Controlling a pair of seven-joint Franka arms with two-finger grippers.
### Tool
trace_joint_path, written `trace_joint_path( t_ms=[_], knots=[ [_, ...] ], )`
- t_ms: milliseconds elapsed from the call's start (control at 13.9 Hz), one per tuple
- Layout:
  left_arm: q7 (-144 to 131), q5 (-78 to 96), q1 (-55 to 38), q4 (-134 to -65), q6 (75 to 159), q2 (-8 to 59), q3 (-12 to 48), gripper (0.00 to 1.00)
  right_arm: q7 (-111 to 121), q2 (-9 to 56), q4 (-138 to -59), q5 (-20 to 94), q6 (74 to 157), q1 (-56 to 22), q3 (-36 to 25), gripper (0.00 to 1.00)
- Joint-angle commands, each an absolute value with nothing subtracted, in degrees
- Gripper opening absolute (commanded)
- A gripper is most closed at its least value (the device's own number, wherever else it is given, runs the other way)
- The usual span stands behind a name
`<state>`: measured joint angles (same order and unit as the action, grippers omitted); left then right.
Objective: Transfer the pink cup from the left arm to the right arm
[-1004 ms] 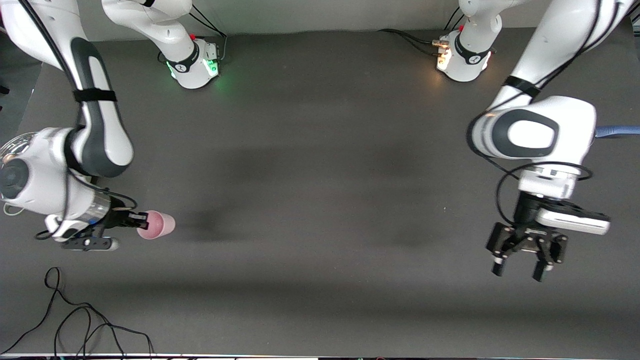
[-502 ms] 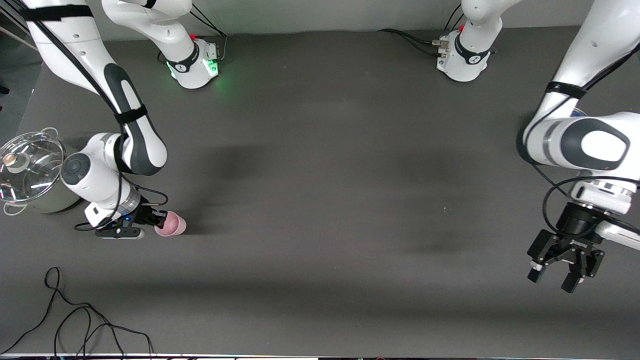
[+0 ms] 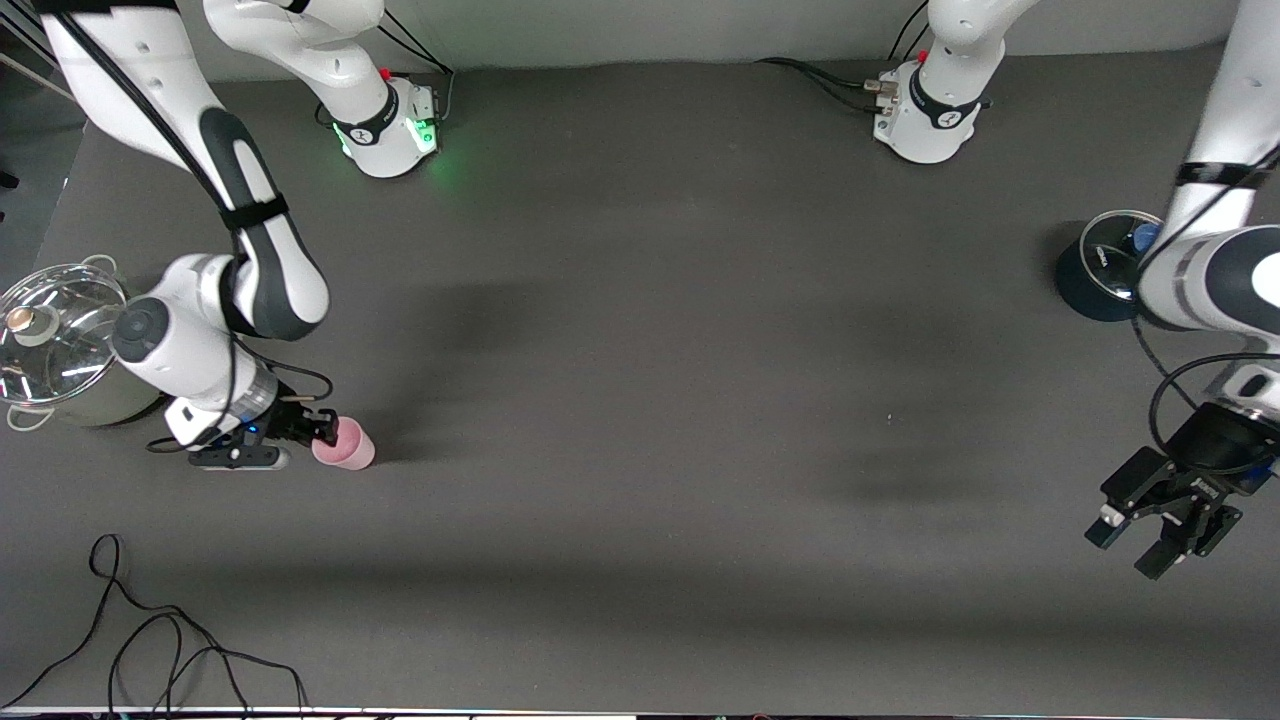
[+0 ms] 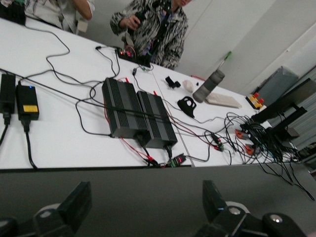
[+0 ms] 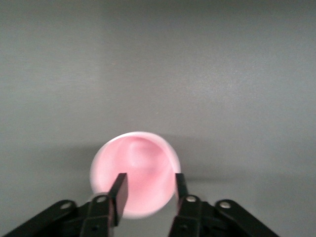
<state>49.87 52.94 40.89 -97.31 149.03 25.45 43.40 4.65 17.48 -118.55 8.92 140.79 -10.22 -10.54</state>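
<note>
Looking down on the table (image 3: 640, 330), a broad sheet of matte charcoal grey, faintly mottled with soft shadows. The right arm (image 3: 265, 285), glossy white shells with dark grey joint bands, folds low toward its own end of the table. The left arm (image 3: 1215, 275), same smooth white casing, waits at the other end.

Beside the right arm's elbow sits a steel pot (image 3: 60, 345), round and shiny, capped with a clear glass lid and a small knob. At the left arm's end stands a squat dark round pot (image 3: 1090, 280), also topped with a glassy lid.

The left gripper (image 3: 1128, 548), a skeletal black linkage, hangs over bare tabletop with its fingers spread wide and nothing between them.

A thin black cable (image 3: 150, 640) loops loosely along the table edge nearest the front camera.

Now the right gripper (image 3: 325, 432), compact and blocky: its two flat black fingers (image 5: 118, 186) stand parted at the mouth of the pink cup (image 3: 347, 447), one over the opening, the other at the rim's outer edge.

The cup, a smooth pale-pink tapered tumbler with a round rim, rests on the table at the right arm's end, nearer the front camera than the steel pot.
</note>
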Motion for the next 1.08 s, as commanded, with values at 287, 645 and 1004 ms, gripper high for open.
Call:
trace_joint_path(
  t_ms=[287, 645, 1004],
  knots=[
    [23.31, 15.09, 44.12, -89.74, 120.53, 19.35, 42.89, 1.00, 5.80, -0.43, -105.34, 8.53, 106.14, -10.55, -13.17, 1.00],
    [6.51, 3.35, 43.94, -88.33, 103.39, 12.67, 43.15, 1.00, 6.06, -0.09, -92.20, 2.72, 91.67, -10.20, -16.78, 1.00],
    [3.71, 2.37, 43.51, -89.90, 94.94, 5.29, 43.42, 1.00, 5.89, 0.35, -92.46, 1.85, 91.14, -10.37, -18.63, 1.00]
  ],
)
